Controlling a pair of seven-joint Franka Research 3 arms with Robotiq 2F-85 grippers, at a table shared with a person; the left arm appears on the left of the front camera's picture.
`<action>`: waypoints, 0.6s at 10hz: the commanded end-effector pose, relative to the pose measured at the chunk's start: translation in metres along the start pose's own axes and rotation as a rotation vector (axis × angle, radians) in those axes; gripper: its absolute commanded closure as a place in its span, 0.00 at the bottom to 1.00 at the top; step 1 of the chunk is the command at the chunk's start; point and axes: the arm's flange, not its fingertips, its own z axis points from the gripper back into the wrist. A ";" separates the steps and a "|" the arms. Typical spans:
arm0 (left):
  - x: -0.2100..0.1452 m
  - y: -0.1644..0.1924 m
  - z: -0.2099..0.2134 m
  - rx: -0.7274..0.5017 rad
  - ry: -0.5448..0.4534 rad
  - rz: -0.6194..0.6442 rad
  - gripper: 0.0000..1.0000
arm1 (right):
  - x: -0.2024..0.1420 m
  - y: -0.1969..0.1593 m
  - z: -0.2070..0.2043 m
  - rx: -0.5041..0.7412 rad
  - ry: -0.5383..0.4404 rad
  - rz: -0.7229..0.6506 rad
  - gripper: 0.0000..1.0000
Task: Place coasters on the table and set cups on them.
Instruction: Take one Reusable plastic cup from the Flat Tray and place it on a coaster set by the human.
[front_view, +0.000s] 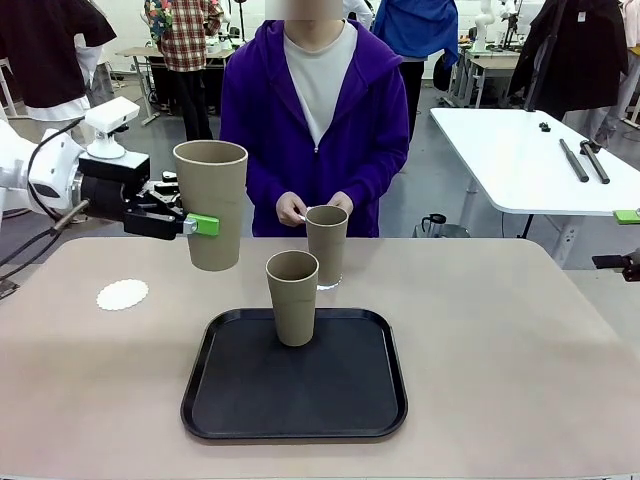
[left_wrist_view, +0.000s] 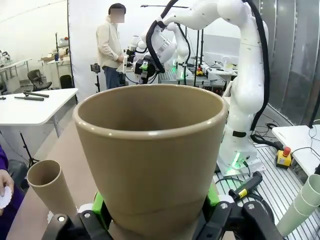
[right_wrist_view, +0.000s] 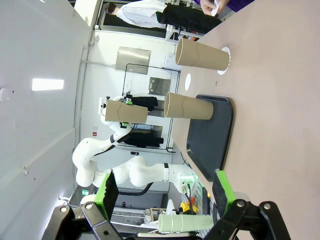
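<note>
My left gripper (front_view: 210, 227) is shut on a tan cup (front_view: 211, 203), which it holds upright in the air above the table's (front_view: 500, 330) left part. In the left wrist view this cup (left_wrist_view: 150, 150) sits between the green pads (left_wrist_view: 100, 206). Below and to its left, a white coaster (front_view: 122, 294) lies bare on the table. A second cup (front_view: 292, 297) stands on the black tray (front_view: 230, 400). A third cup (front_view: 326, 245) stands beyond the tray on a coaster (right_wrist_view: 226, 60). The person's hands hold another coaster (front_view: 305, 212). My right gripper (right_wrist_view: 165, 200) is open with nothing in it, off the table's right side.
A white table (front_view: 530, 150) with black rods stands at the back right. A stack of pale green cups (left_wrist_view: 305, 205) lies beside the robot base. People stand farther back. The table's right half is bare.
</note>
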 end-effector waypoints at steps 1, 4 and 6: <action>-0.014 0.001 0.001 -0.005 -0.007 -0.011 1.00 | 0.001 0.000 0.001 0.003 0.001 0.001 0.00; -0.024 0.050 0.054 0.131 -0.043 -0.074 0.15 | 0.001 0.000 0.001 0.003 0.001 0.001 0.00; -0.046 0.094 0.130 0.251 -0.036 -0.092 0.15 | 0.001 0.000 0.001 0.003 0.001 0.001 0.00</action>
